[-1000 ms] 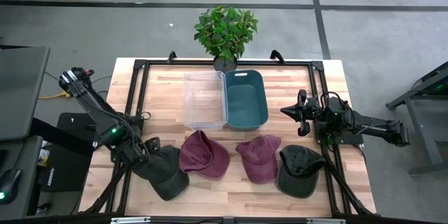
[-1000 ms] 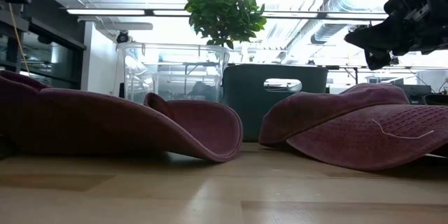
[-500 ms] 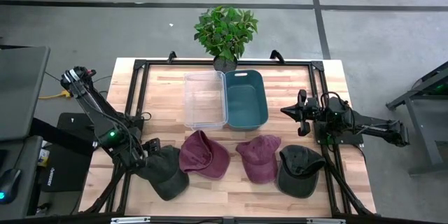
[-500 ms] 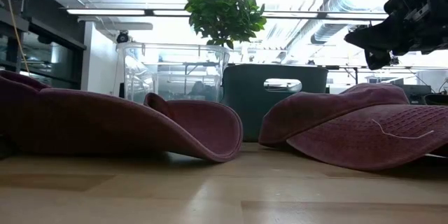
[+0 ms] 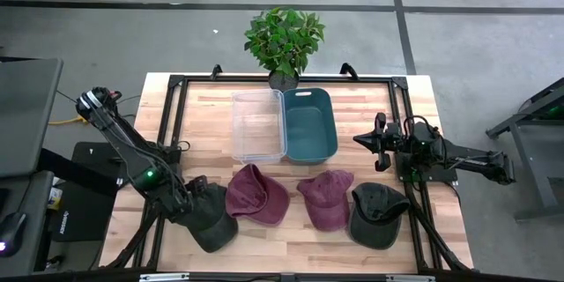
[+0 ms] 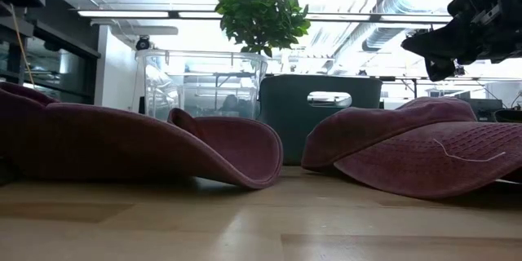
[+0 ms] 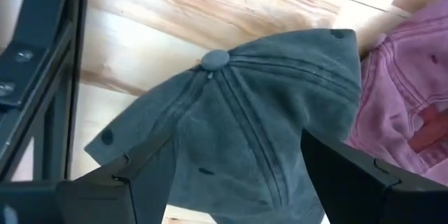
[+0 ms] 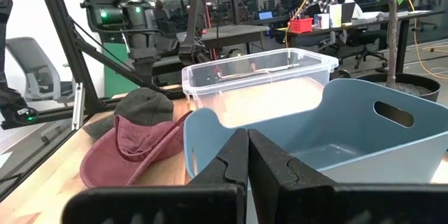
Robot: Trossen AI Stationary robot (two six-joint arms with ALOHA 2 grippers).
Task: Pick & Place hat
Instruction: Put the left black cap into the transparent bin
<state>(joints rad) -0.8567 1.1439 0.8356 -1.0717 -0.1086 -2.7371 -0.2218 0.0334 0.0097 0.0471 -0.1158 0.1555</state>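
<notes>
My left pincer [image 5: 196, 214] hangs low over the front left corner of the worktop [image 5: 203, 110], right above the grey-green hat [image 5: 214, 216]. Its fingers [image 7: 143, 171] stand wide apart, one on each side of the hat's crown, and from my left wrist I look straight down on the button at the top of that crown; whether the pads already touch the cloth I cannot tell. This hat lies at the left end of the front row, its edge against the maroon hat [image 5: 256, 196] just beside it.

Next in the row comes a second maroon hat [image 5: 326, 197], and after it a dark hat [image 5: 379, 214] at the right end, the two touching. From table height only the two maroon hats fill the foreground, brims curving partly off the wood.

Behind the row, near the middle of the worktop, a clear plastic bin [image 5: 258, 125] and a teal bin [image 5: 309, 124] stand side by side, touching, the clear one to the left. A potted plant [image 5: 284, 42] sits at the back edge behind them.

My right pincer [image 5: 367, 140] waits in the air over the right side, beside the teal bin and well apart from the hats, its fingers pressed together on nothing.
</notes>
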